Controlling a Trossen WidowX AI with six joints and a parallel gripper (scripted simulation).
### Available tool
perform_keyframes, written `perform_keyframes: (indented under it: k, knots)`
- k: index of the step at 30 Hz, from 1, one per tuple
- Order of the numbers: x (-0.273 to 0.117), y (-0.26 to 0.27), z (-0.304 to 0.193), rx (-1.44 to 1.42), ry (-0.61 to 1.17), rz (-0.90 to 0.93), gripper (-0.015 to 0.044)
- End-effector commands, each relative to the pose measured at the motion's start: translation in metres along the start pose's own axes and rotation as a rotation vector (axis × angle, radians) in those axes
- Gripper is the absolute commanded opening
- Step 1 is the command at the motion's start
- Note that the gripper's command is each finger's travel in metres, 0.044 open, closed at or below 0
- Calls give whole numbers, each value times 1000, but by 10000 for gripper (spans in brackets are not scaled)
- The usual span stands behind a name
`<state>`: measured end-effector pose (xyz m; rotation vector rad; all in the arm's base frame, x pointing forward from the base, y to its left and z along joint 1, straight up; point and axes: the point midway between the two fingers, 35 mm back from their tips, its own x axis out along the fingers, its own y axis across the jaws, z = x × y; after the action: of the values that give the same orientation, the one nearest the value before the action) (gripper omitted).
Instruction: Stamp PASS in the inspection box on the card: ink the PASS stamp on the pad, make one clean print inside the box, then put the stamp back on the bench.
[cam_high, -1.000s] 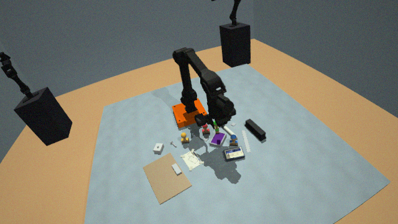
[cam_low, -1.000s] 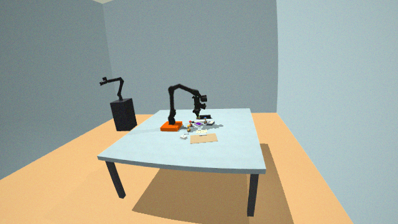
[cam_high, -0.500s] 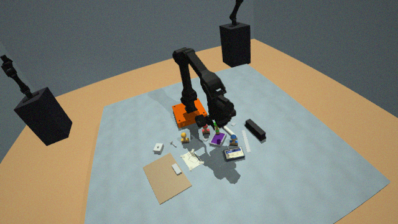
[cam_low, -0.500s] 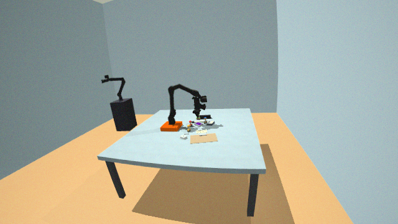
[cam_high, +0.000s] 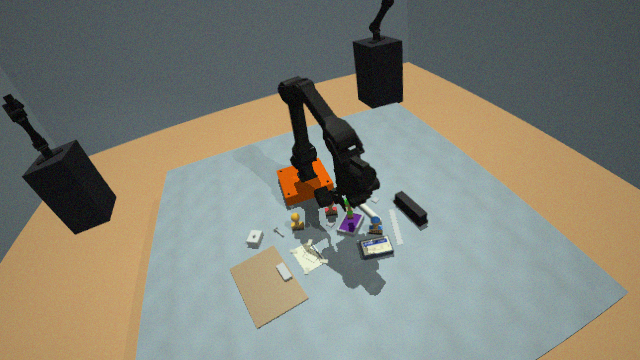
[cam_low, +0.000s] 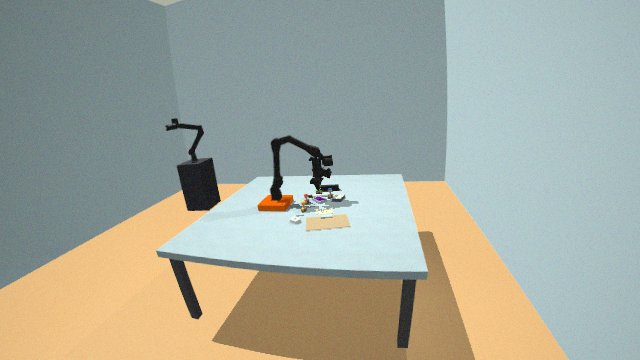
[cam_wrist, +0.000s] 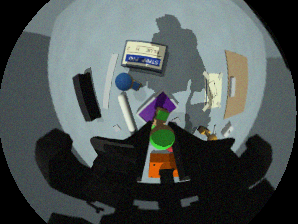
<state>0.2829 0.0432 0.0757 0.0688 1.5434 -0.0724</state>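
Note:
My gripper (cam_high: 346, 201) (cam_low: 318, 188) (cam_wrist: 159, 123) is shut on the green-handled stamp (cam_high: 350, 214) (cam_wrist: 162, 139), which points down. The stamp hangs a little above the purple ink pad (cam_high: 344, 228) (cam_wrist: 167, 98) and seems to be over its near-base side; the exact gap is hard to tell. Its lettering and printing face are hidden. The cream card (cam_high: 303, 262) (cam_wrist: 215, 84) lies taped down, away from the gripper, with dark lines or thin things across it. Its box and any print are too small to tell.
A blue stamp (cam_high: 375, 226) (cam_wrist: 124, 81), red stamp (cam_high: 331, 210) and yellow stamp (cam_high: 296, 219) stand around the pad. The labelled tin (cam_high: 376, 246), white cylinder (cam_wrist: 126, 112), pale strip (cam_high: 396, 227) and black bar (cam_high: 410, 209) lie nearby. A brown board (cam_high: 260, 295) lies beyond the card.

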Motion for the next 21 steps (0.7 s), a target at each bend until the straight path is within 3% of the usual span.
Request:
perform_keyframes:
  k: [1,21]
  knots:
    - [4,0,0,5,2,-3,0]
    - [17,0,0,3,2,-3,0]
